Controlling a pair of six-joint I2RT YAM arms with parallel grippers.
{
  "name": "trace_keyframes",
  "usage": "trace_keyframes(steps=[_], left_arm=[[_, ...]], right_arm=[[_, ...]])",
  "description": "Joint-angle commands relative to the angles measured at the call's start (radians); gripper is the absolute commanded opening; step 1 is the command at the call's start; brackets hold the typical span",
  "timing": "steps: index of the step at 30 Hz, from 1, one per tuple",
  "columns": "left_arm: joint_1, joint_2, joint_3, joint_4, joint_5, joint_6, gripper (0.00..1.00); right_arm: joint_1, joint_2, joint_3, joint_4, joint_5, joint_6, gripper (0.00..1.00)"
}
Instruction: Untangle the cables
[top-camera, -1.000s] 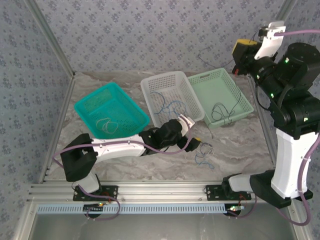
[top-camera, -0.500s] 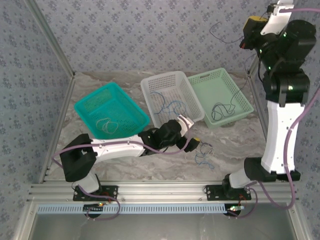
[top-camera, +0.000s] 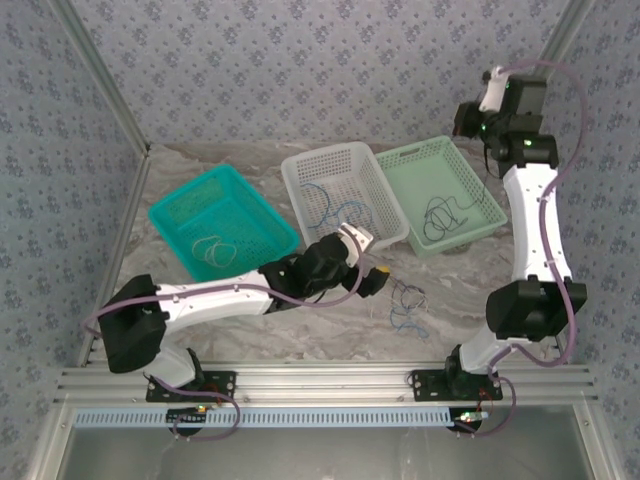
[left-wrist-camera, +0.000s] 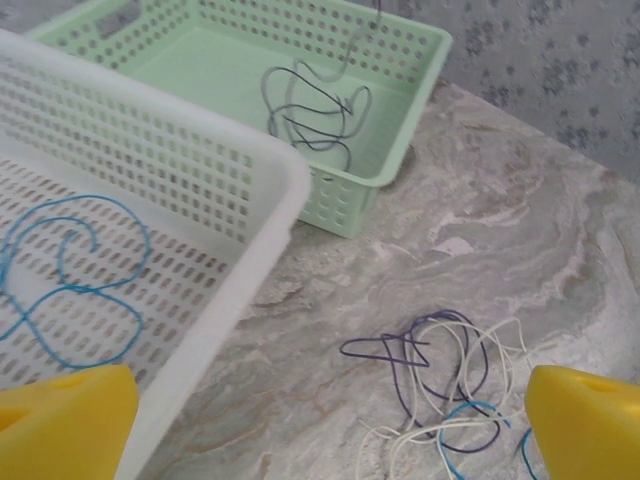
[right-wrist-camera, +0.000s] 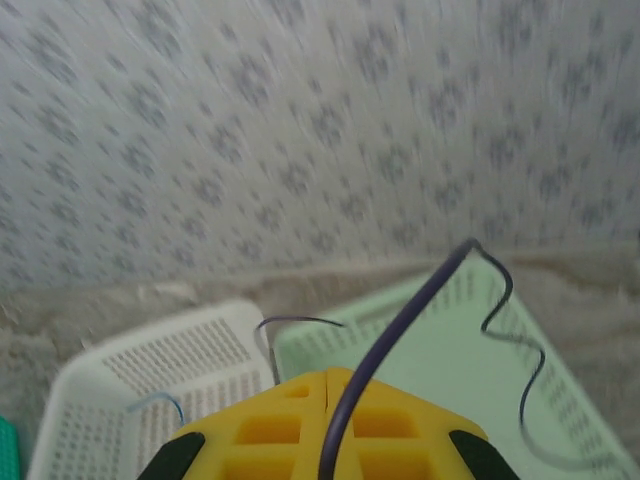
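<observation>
Dark cable (right-wrist-camera: 375, 352) leaves the R gripper (right-wrist-camera: 327, 385) at bottom centre of the wrist view and runs up-right to a sharp bend. It then drops in wavy kinks down the right side toward the green basket (right-wrist-camera: 440, 370). In the top view its long axis is approx vertical in frame, from the R gripper (top-camera: 468, 118) at upper right down to a loose coil (top-camera: 445, 218) in the green basket (top-camera: 420, 165). R gripper's yellow fingers are pressed together w/ the dark cable pinched btwn them.

Tangle (left-wrist-camera: 440, 390) lies on the table (left-wrist-camera: 520, 220) at lower centre-right of the L wrist view. It is a small knot of thin dark, white and blue strands, a bit wider than tall, w/ a dark loop poking left. In the top view the tangle (top-camera: 405, 303) sits just right of the L gripper (top-camera: 375, 280). L gripper (left-wrist-camera: 325, 420) is spread fully wide w/ nothing in it, one yellow tip in each bottom corner.

Table is marbled grey-white and matt. The walls (top-camera: 300, 70) are grey w/ a small floral print, and a metal rail (top-camera: 300, 380) runs along the bottom.

All baskets are perforated plastic and rectangular. White basket (top-camera: 330, 165), centre, holds a blue cable (left-wrist-camera: 70, 290). Teal basket (top-camera: 215, 205), left, holds pale loops (top-camera: 215, 250).
</observation>
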Motion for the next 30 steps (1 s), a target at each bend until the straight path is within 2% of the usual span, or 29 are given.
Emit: trace_keyframes(steps=[1, 5, 7, 9, 13, 16, 21, 25, 30], left_arm=[[0.029, -0.089, -0.019, -0.06, -0.074, -0.056, 0.99], [0.077, -0.158, -0.015, -0.194, -0.188, -0.141, 0.99], [0.117, -0.188, 0.0, -0.316, -0.245, -0.208, 0.99], [0.159, -0.228, 0.011, -0.453, -0.324, -0.287, 0.99], [0.253, -0.33, 0.0, -0.689, -0.444, -0.454, 0.99], [0.368, -0.438, -0.051, -0.823, -0.438, -0.558, 0.99], [0.602, -0.612, -0.164, -0.924, -0.334, -0.611, 0.99], [0.758, -0.651, -0.211, -0.96, -0.216, -0.567, 0.96], [0.837, -0.601, -0.244, -0.937, -0.113, -0.559, 0.9]], right_arm=[[-0.019, 0.044, -0.077, -0.004, -0.007, 0.028, 0.0], [-0.02, 0.149, -0.094, -0.101, -0.019, 0.042, 0.07], [-0.019, 0.192, -0.102, -0.133, -0.026, 0.053, 0.19], [-0.013, 0.216, -0.113, -0.144, -0.022, 0.063, 0.47], [0.001, 0.236, -0.099, -0.174, -0.009, 0.061, 0.68], [0.024, 0.205, -0.101, -0.175, -0.005, 0.054, 0.78], [0.081, 0.122, -0.14, -0.145, -0.041, 0.069, 0.8], [0.141, 0.06, -0.198, -0.111, -0.04, 0.078, 0.8], [0.174, 0.031, -0.235, -0.117, -0.032, 0.077, 0.8]])
